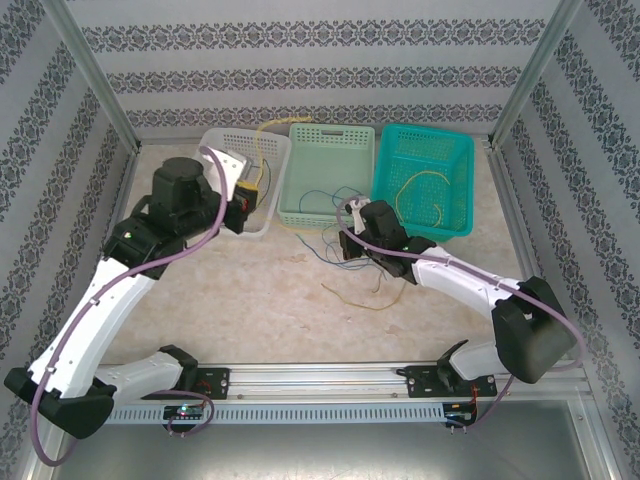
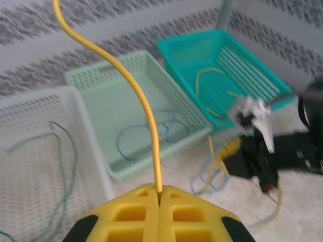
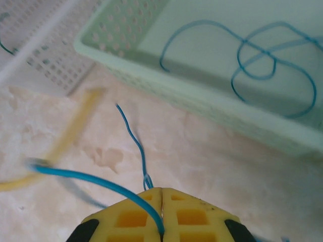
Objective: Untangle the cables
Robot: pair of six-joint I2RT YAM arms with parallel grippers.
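The right gripper (image 3: 161,194) has its yellow fingers pressed together on a blue cable (image 3: 91,180), which trails off to its left, low over the table (image 1: 250,300). A second thin blue strand (image 3: 132,135) rises just ahead of its tips. The left gripper (image 2: 159,194) is closed too, pinching a yellow cable (image 2: 153,133) that climbs from its tips and arcs away up and to its left.

The step looks like drawing single strands clear of the loose tangle (image 1: 365,295) lying beside the right gripper. To do it well, pull slowly along the strand's own run, lifting rather than dragging sideways, and stop if neighbouring wires start to follow (a snag tightens quickly on wire this thin). The two grippers should move apart, not across each other.

The table is beige and mottled and looks smooth, so the wires will probably slide freely. Directly ahead of the right gripper stands a pale green basket (image 3: 151,83) holding blue loops (image 3: 262,52). A white basket (image 2: 30,108) sits ahead-left of the left gripper and a teal basket (image 2: 222,38) ahead-right. Patterned walls (image 1: 320,40) and metal posts (image 1: 95,80) close the space in
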